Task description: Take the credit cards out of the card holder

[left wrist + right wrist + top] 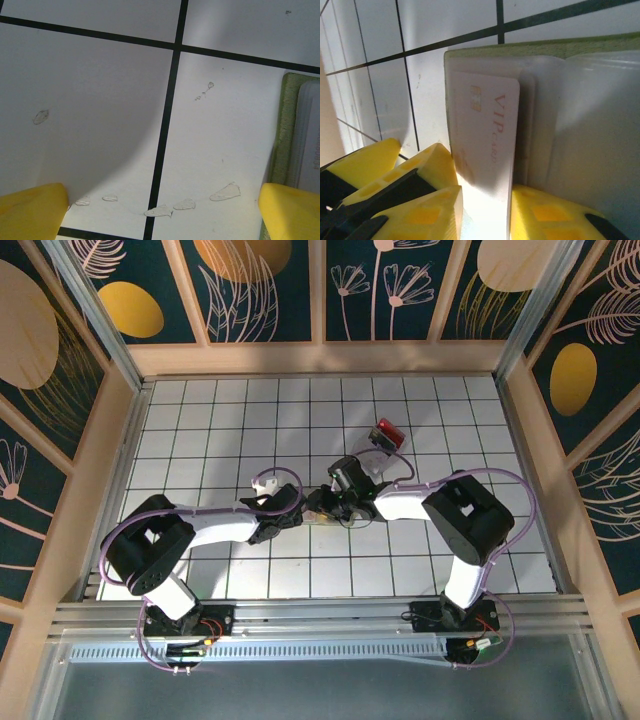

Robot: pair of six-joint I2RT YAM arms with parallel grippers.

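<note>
Card holder [555, 47] lies open on the grid table [200, 430], near its middle. We find the left gripper [160, 212] spread wide beside the holder's green edge. The right gripper [485, 200] flanks a white card [485, 125] in the holder's pocket; we cannot tell whether it clamps the card.

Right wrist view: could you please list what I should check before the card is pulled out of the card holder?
1. Card holder lies open, pale inside showing: ok.
2. VIP card sticks out of its pocket: ok.
3. Right gripper has a finger on each side of the card's end: ok.
4. Firm hold on the card: cannot tell.
5. Left gripper steadies the holder: cannot tell; it is wide open, one finger at the green edge.
</note>
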